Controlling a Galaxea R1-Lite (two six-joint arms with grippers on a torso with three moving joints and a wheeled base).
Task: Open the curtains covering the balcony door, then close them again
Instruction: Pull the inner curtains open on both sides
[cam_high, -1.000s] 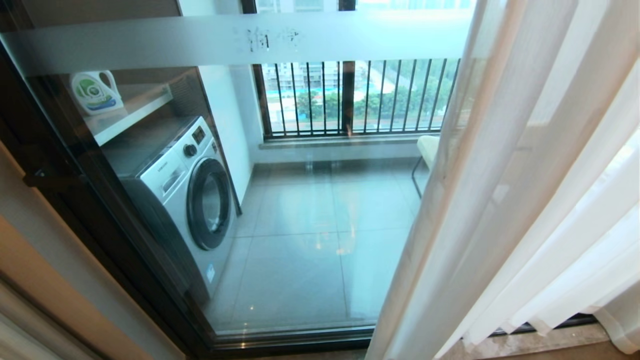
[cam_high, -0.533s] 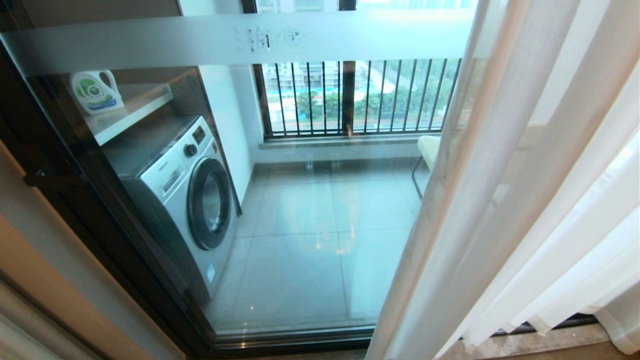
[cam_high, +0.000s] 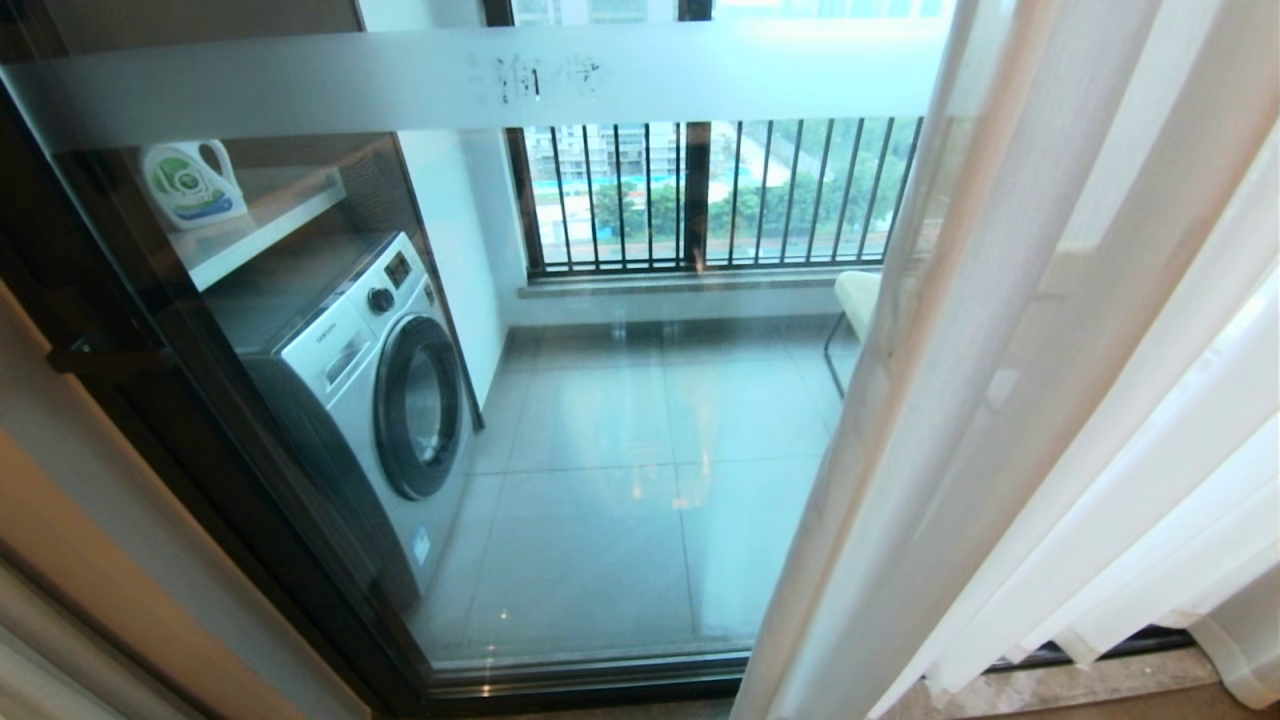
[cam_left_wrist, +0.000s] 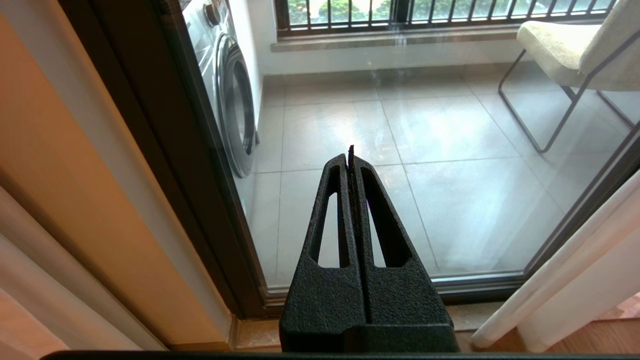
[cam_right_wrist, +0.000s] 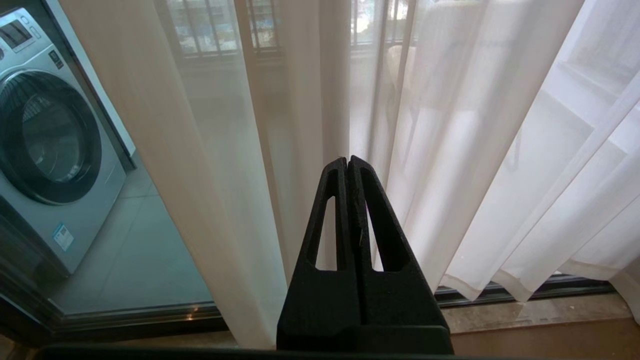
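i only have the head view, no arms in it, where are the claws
Observer: The left claw points at the bare glass of the balcony door, fingers pressed together, holding nothing.
Operator: and the right one
Observer: The right claw faces the sheer curtain, also shut and empty, apart from the fabric.
Operator: what's that pale thing past the curtain edge on the balcony
Observer: A cushioned chair on thin dark metal legs; the left wrist view shows it clearly.
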